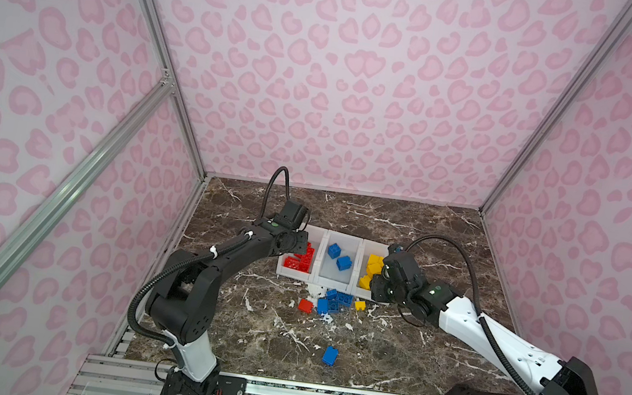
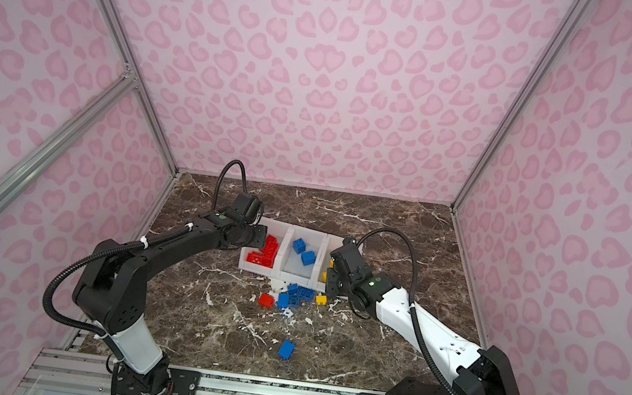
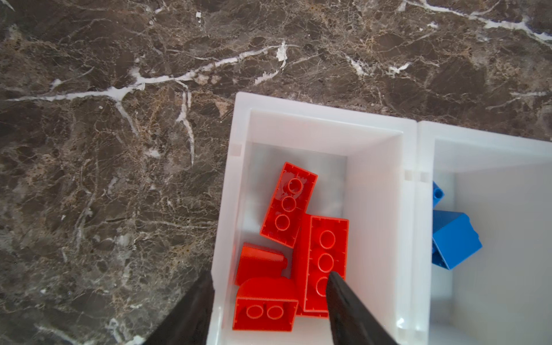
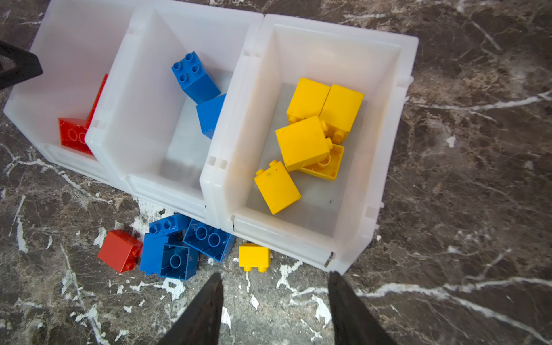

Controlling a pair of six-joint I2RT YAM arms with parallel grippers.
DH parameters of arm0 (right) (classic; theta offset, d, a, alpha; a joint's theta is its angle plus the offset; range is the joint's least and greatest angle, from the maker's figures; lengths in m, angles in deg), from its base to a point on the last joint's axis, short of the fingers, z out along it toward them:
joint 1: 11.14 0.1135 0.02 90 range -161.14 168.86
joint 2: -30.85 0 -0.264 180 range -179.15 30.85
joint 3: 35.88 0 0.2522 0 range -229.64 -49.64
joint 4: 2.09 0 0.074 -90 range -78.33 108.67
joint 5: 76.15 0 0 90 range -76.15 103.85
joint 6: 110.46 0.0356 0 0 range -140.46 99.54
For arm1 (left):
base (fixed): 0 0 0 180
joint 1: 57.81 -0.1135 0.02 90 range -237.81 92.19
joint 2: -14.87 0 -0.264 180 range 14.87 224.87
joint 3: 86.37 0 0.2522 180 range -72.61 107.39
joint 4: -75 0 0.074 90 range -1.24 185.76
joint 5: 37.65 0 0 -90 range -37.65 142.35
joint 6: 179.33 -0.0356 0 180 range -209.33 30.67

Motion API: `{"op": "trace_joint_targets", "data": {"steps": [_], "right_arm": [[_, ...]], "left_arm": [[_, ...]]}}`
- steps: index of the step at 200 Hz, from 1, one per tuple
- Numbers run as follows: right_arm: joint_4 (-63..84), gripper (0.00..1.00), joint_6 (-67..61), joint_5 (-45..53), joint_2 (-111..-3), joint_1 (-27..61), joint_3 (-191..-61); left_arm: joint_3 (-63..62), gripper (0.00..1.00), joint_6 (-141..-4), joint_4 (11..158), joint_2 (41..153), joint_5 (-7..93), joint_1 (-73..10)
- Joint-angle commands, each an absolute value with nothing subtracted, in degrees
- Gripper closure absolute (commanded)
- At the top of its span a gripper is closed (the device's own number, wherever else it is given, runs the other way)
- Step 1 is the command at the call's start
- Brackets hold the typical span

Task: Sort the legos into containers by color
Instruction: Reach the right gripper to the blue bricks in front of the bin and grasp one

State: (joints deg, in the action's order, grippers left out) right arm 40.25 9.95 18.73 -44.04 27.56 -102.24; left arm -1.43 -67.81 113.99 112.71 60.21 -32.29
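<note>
Mid-surface, a bit toward the far edge, we see the containers (image 1: 333,283) in both top views: three white bins joined in a row. Red legos (image 1: 296,263) are in the left bin, two blue legos (image 1: 344,262) in the middle one, yellow legos (image 1: 374,263) in the right one. The left arm (image 1: 213,259) reaches over the left bin. The right arm (image 1: 496,337) ends at the right bin's near corner. Loose pieces lie just before the bins' near side: a red brick (image 2: 265,300), a blue cluster (image 2: 298,295), a yellow brick (image 2: 321,300). A lone blue brick (image 2: 286,349) sits well apart, toward the near edge of the marble surface (image 2: 369,340).

Left wrist: we see the left gripper (image 3: 270,274) with jaws apart, gripping nothing. One finger (image 3: 191,307) is outside the bin wall, the other over a long red piece inside. We count four red pieces in that bin. Whether the finger touches one, we cannot tell.

Right wrist: the right gripper (image 4: 274,274) is spread and empty, over bare marble just near the yellow brick. We count five yellow pieces in the right bin and four blue pieces in the cluster, which touches the middle bin's near wall.
</note>
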Motion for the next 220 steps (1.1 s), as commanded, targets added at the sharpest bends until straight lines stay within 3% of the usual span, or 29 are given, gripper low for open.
{"op": "trace_joint_targets", "data": {"steps": [1, 63, 102, 187, 220], "right_arm": [[39.7, 0.43, 10.3, 19.2, -44.5, 27.8, -102.2], [39.6, 0.43, 9.4, 18.9, -45.1, 29.3, -102.1], [36.1, 0.44, 2.9, 13.2, -47.4, 33.9, -103.4], [37.0, 0.41, -8.2, 9.1, -67.3, 44.6, -118.2], [40.0, 0.41, -7.1, 13.4, -72.4, 44.8, -123.0]], "left_arm": [[-2.3, 0.38, -66.8, 113.0, 111.6, 59.6, -32.3], [-5.6, 0.38, -66.1, 112.7, 106.9, 59.9, -32.3], [-10.4, 0.38, -65.0, 112.4, 101.3, 61.2, -32.4], [-24.0, 0.37, -60.6, 115.9, 82.8, 65.2, -33.6], [-27.4, 0.38, -58.7, 117.3, 77.6, 65.4, -33.7]]}}
